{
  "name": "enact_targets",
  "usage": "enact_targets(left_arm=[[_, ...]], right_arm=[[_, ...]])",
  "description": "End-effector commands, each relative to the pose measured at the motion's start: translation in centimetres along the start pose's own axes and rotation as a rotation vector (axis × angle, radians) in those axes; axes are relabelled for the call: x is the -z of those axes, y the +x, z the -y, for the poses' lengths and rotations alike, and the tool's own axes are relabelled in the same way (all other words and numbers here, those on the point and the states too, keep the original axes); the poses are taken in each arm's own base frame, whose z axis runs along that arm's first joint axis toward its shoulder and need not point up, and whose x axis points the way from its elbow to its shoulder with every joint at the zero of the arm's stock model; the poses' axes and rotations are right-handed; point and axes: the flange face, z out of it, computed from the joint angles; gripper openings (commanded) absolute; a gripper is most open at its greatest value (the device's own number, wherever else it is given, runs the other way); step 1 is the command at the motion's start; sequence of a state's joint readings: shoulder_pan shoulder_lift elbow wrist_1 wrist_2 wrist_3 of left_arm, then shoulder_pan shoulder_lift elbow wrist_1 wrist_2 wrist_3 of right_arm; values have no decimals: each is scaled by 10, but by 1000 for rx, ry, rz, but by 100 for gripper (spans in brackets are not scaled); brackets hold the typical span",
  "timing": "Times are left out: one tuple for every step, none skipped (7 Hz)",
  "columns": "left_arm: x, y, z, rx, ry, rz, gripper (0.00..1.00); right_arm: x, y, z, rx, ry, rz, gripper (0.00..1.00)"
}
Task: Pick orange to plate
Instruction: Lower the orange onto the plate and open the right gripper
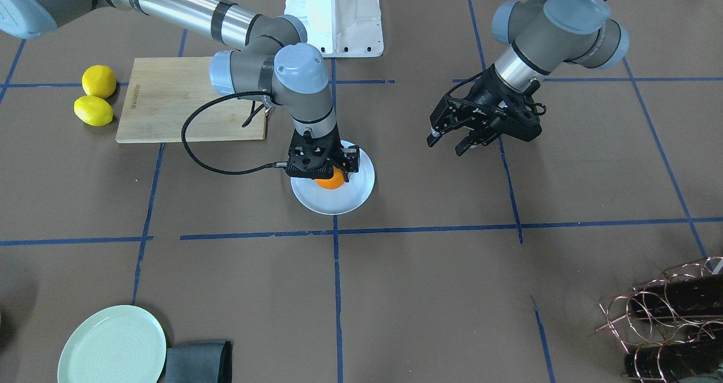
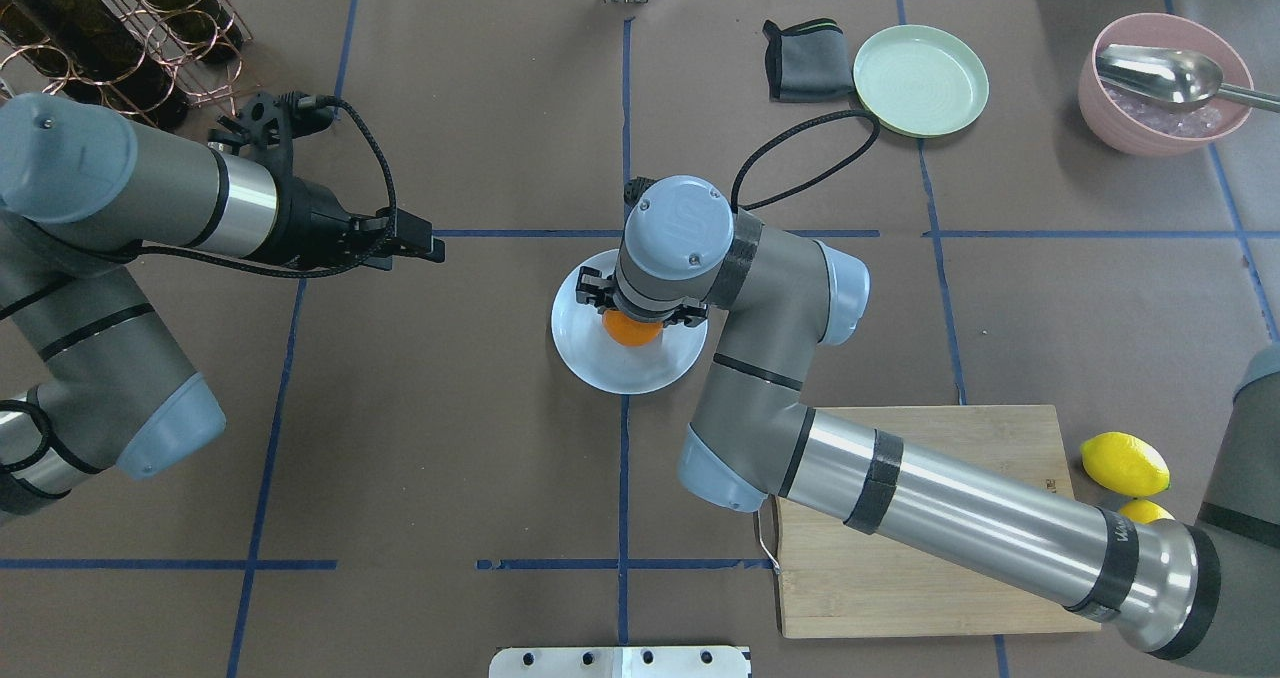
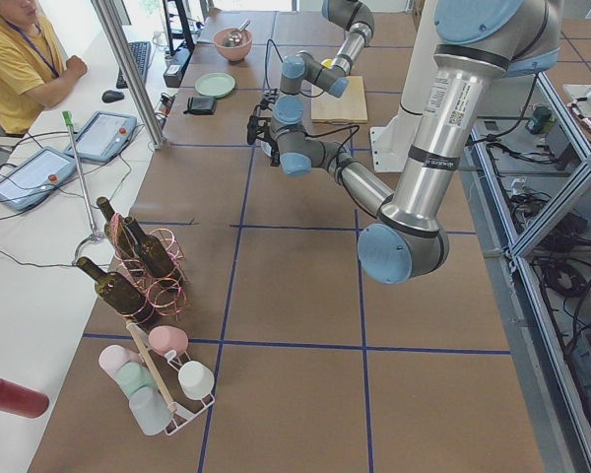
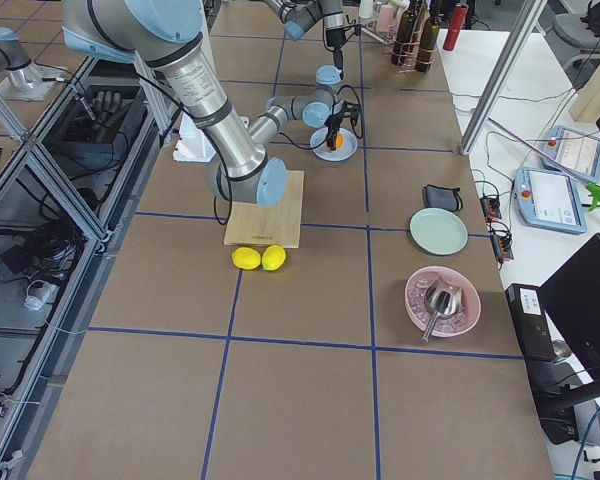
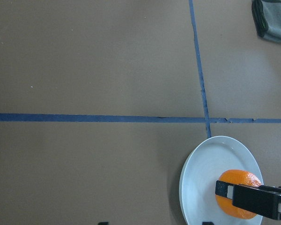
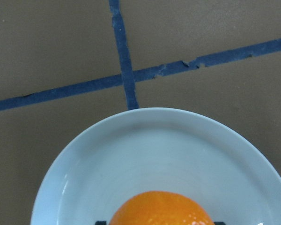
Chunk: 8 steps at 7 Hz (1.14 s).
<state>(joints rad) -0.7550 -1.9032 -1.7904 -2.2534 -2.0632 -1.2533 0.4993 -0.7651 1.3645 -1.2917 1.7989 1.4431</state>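
The orange (image 1: 331,180) (image 2: 630,331) sits low over the middle of the pale bluish-white plate (image 1: 339,203) (image 2: 598,370) at the table's centre. My right gripper (image 1: 326,173) (image 2: 641,316) points straight down over it, shut on the orange, with a finger on either side. The right wrist view shows the top of the orange (image 6: 161,208) against the plate (image 6: 154,150). In the left wrist view one black finger crosses the orange (image 5: 234,185) on the plate (image 5: 201,173). My left gripper (image 1: 449,144) (image 2: 425,249) hangs open and empty, well off to the plate's side.
Two yellow lemons (image 1: 99,81) (image 1: 93,111) lie beside a wooden cutting board (image 1: 186,98). A pale green plate (image 1: 113,346) and a grey cloth (image 1: 197,363) are at the operators' edge. A copper bottle rack (image 1: 666,315) and a pink bowl with a scoop (image 2: 1165,83) stand at the corners.
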Motion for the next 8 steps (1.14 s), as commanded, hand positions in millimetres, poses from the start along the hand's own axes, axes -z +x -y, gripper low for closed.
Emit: enact_targets(left_arm=[[0, 1, 0, -1, 0, -2, 73], [0, 1, 0, -1, 0, -2, 73], [0, 1, 0, -1, 0, -2, 73], [-1, 1, 0, 0, 0, 0, 73], [2, 0, 2, -1, 5, -1, 73], [3, -2, 4, 2, 8, 4, 73], [1, -12, 7, 11, 10, 24, 73], [9, -22, 18, -47, 26, 45, 73]], right_arm=[[-1, 0, 0, 0, 0, -1, 100], [2, -2, -1, 4, 0, 5, 100], [9, -4, -2, 10, -2, 18, 100], [38, -1, -5, 15, 3, 65, 100], [75, 27, -8, 23, 11, 122, 100], [124, 78, 4, 7, -16, 176, 100], [161, 128, 38, -40, -74, 197, 100], [193, 174, 85, -69, -116, 211, 100]])
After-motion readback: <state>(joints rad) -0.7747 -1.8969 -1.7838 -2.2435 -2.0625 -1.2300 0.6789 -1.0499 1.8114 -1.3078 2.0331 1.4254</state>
